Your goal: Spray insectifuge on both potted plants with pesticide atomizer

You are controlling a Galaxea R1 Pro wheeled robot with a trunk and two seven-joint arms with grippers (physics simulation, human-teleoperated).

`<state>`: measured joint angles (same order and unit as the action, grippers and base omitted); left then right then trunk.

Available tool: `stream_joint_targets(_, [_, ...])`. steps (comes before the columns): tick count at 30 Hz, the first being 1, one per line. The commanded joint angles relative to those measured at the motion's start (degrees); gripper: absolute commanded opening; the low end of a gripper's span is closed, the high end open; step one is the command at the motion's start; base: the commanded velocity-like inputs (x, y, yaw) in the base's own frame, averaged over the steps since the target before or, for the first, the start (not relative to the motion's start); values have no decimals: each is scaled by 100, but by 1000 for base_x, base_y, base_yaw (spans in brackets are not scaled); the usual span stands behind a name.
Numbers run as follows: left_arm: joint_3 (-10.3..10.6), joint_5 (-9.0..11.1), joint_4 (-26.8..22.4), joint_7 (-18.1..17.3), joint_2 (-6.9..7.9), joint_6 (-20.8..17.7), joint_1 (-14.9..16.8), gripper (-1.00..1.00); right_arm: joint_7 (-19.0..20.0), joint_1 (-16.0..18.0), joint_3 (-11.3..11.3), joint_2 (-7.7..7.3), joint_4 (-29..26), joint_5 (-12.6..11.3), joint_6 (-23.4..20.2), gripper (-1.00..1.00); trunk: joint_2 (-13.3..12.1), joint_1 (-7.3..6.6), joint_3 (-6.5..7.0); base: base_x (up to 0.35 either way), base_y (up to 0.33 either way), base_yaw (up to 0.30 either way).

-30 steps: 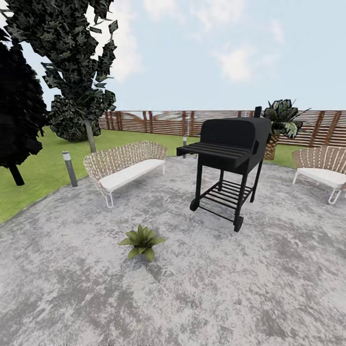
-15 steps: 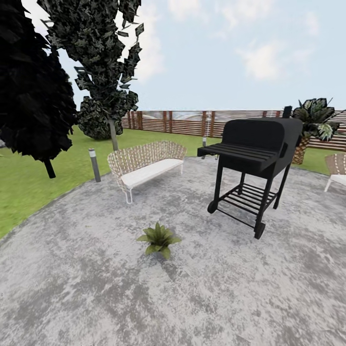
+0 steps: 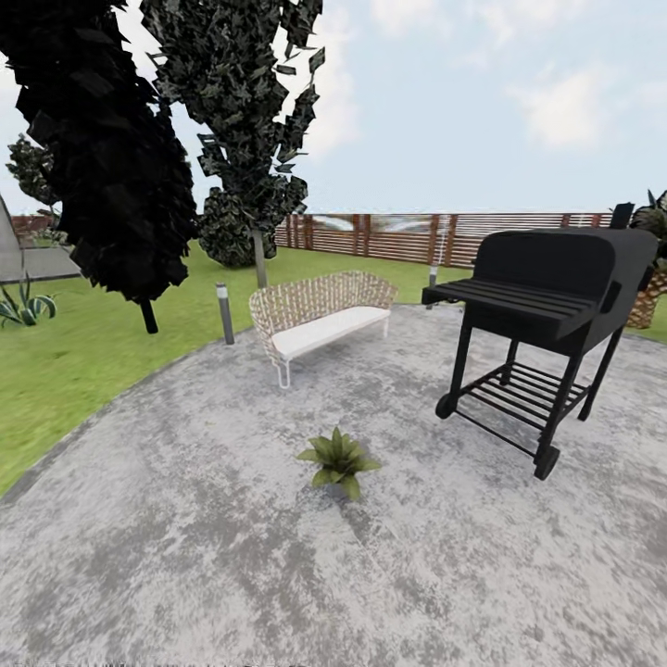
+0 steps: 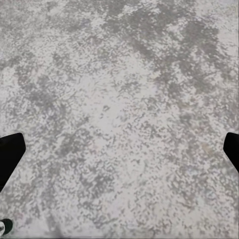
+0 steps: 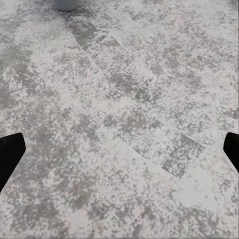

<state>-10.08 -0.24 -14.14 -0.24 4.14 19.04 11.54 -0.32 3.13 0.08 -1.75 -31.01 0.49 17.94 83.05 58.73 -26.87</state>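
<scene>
A potted plant (image 3: 337,459) sits low on the grey paving (image 3: 232,556), out in the open, with nothing touching it. Behind it stands a wicker sofa (image 3: 320,315) with a white cushion, and to its right, well apart, a black grill (image 3: 547,315) on wheels. A short lamp post (image 3: 224,313) stands at the paving's edge beside the grass (image 3: 83,371). Dark trees (image 3: 120,148) rise on the left, and a slatted wooden fence (image 3: 408,236) runs along the back.

The left hand (image 4: 119,149) hangs over bare paving, its two dark fingers (image 4: 10,154) spread wide apart with nothing between them. The right hand (image 5: 119,149) is likewise spread and empty above the paving; a small grey rounded object (image 5: 65,4) lies at the frame's edge, too cropped to tell what it is.
</scene>
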Motion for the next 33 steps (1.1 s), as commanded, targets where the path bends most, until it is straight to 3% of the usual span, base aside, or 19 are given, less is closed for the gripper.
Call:
stream_joint_targets(1, [-11,-3,8,-2,-1,19,6,100,-2,2,1,-1,0,7,16,100,3,-1,-6,-98,-70,273])
stream_joint_targets(10, [-11,-3,8,-2,-1,21,6,100,-1,3,1,-2,0,4,16,100,3,-1,-6,-182,-130,273])
stream_joint_targets(33, [-41,30,8,6,7,21,6,100,-3,1,1,-1,3,3,16,100,3,-1,-6,-5,-3,273])
